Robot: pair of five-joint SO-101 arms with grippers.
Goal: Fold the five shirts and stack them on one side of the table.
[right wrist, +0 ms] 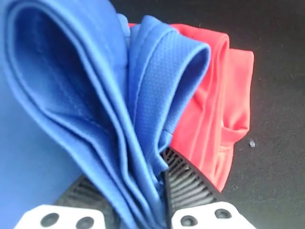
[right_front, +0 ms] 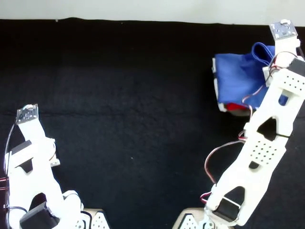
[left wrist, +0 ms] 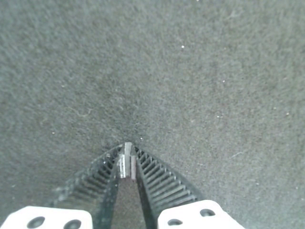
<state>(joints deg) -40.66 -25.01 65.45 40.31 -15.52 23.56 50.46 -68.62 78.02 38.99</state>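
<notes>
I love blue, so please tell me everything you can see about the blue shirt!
The blue shirt is folded into a soft bundle and lies on top of a pile at the far right side of the table. Its cloth looks smooth, and one stitched edge has a fine mesh pattern. Several of its layers fan out from the right gripper, which pinches them. A red shirt lies right under it, peeking out at one edge.
</notes>
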